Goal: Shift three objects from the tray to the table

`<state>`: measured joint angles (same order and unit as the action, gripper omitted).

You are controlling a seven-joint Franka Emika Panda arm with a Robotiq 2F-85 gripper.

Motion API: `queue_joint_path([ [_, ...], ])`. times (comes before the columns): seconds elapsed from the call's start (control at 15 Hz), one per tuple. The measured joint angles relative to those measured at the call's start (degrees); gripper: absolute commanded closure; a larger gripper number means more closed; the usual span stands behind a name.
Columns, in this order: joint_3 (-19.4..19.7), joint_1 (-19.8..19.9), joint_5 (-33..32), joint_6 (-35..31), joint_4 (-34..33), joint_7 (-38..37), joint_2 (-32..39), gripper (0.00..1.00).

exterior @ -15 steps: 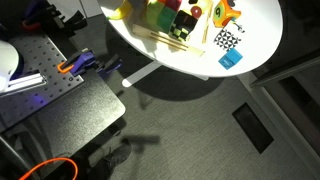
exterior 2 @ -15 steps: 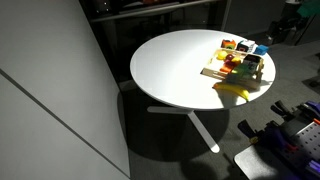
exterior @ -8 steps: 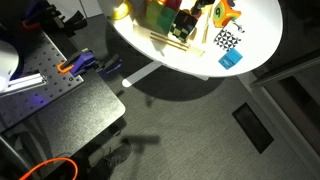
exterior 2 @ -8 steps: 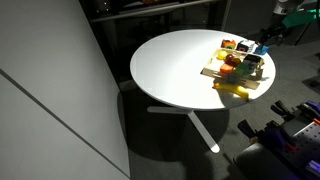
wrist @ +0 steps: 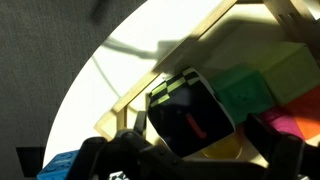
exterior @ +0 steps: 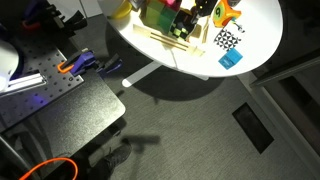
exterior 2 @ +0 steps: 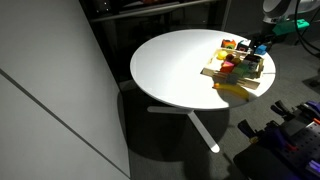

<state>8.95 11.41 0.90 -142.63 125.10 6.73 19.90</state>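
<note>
Spotter: Dim room, dark carpet floor. Round white desk on a pedestal leg. Grey perforated bench stands off to one side in an exterior view.

Recorder: Tray location?

Spotter: Tray, with a light wooden rim, sits near the desk's edge in both exterior views. Toy pieces are crowded inside it.

Recorder: Which pieces?

Spotter: Green block and a pink piece, close together in the wrist view; whether they touch, cannot tell. A red piece shows in an exterior view. All three lie inside the rim.

Recorder: Outside the tray?

Spotter: Blue cube and checkered piece sit on the desk just beside the tray, near each other.

Recorder: Hand?

Spotter: Hand hangs over the tray, with the arm coming in from above the desk's rim. In the wrist view its fingers stand spread toward the bottom corners, nothing pinched between them. Below them sits a dark block with a pale edge and a red mark, the green block just beside it.

Recorder: Contact?

Spotter: Cannot tell. The exterior views show the hand too small, and the wrist view is dark at the fingertips.
</note>
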Motion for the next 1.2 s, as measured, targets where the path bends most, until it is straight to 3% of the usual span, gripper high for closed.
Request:
queue_joint_path([
  [0.47, -3.24, 4.20, 2.21, 0.00, -2.63, 12.82, 4.43, 0.00],
  [0.8, -4.08, 5.63, 2.21, -0.09, -3.59, 17.60, 6.40, 0.00],
  [0.87, -4.08, 5.67, 2.21, -0.22, -3.68, 18.19, 6.75, 0.05],
  [0.93, -4.09, 5.68, 2.20, -0.42, -3.71, 18.48, 7.08, 0.27],
  [1.07, -4.15, 5.68, 2.18, -1.08, -3.72, 18.78, 7.71, 0.32],
  [1.2, -4.25, 5.68, 2.15, -1.75, -3.73, 18.81, 8.06, 0.47],
])
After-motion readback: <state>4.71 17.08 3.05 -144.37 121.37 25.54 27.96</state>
